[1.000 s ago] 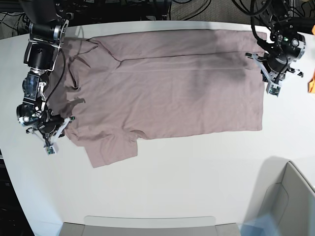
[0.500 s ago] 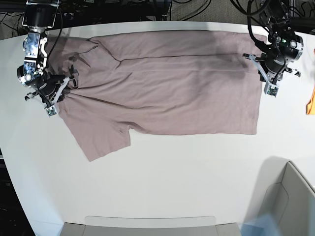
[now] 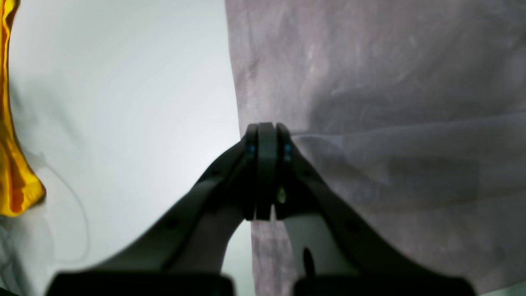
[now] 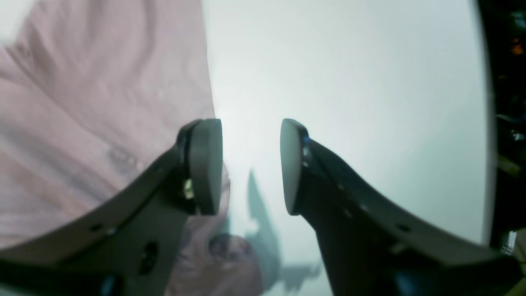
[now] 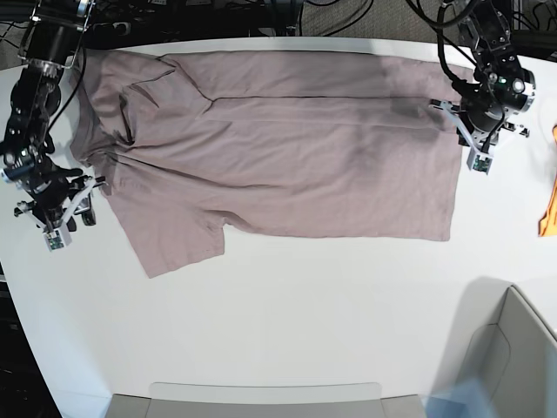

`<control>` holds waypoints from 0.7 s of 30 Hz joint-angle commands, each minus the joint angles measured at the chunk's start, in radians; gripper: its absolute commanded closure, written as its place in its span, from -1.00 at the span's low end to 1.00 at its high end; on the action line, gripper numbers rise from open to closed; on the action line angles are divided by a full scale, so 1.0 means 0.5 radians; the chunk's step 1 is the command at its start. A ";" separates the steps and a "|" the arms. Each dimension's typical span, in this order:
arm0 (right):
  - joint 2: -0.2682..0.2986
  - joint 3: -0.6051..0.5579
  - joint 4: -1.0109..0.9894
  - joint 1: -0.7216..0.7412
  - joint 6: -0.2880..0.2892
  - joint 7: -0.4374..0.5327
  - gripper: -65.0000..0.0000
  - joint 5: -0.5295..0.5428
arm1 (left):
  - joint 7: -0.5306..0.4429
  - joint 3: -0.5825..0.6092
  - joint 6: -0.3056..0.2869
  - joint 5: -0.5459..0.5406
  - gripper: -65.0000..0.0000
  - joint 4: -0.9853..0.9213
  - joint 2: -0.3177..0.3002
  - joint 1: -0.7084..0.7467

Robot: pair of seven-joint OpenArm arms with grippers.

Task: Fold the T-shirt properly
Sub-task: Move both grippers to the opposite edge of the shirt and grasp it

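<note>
In the left wrist view, the left gripper [image 3: 266, 135] is closed tight on the hem edge of the T-shirt [image 3: 390, 102]; an orange cloth [image 3: 14, 164] lies apart. In the right wrist view, the right gripper [image 4: 250, 164] has just opened and holds nothing, so the sleeve side is released. In the base view, the shirt lies spread on the table [image 5: 305, 331]; the collar label is not visible.

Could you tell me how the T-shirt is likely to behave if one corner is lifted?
The T-shirt is probably floppy: it lies flat with soft creases, so it would drape. It looks thin and light, and would likely drag across the smooth table.
</note>
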 commanded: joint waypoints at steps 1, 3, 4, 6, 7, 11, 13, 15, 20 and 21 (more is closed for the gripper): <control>0.064 -0.052 -0.096 0.155 0.000 0.053 0.25 0.026 | -0.018 -0.008 0.004 -0.014 1.00 0.029 -0.023 -0.005; 0.077 -0.171 -0.379 0.376 0.000 0.078 0.25 0.029 | -0.018 -0.008 0.004 -0.017 1.00 0.029 -0.023 -0.005; 0.074 -0.214 -0.541 0.483 0.000 0.139 0.25 0.029 | -0.018 -0.008 0.004 -0.017 1.00 0.029 -0.023 -0.005; 0.070 -0.306 -0.830 0.649 0.000 0.314 0.25 0.026 | -0.015 -0.008 0.004 -0.017 1.00 0.029 -0.023 -0.005; 0.070 -0.368 -0.956 0.717 0.000 0.382 0.25 0.026 | -0.015 -0.008 0.004 -0.017 1.00 0.029 -0.023 -0.005; 0.067 -0.675 -1.385 0.968 -0.007 0.560 0.25 0.026 | -0.015 -0.008 0.004 -0.020 1.00 0.029 -0.023 -0.005; 0.018 -0.779 -1.520 1.036 -0.013 0.621 0.25 0.029 | -0.015 -0.008 0.004 -0.020 1.00 0.029 -0.023 -0.005; -0.034 -0.788 -1.594 1.054 -0.016 0.670 0.25 0.029 | -0.015 -0.008 0.004 -0.020 1.00 0.029 -0.020 -0.005; -0.129 -0.794 -1.763 1.057 -0.022 0.695 0.25 0.023 | -0.018 -0.011 0.004 -0.020 1.00 0.029 0.020 -0.008; -0.138 -0.794 -1.793 1.054 -0.025 0.698 0.25 0.023 | -0.018 -0.008 0.004 -0.020 1.00 0.029 0.020 -0.012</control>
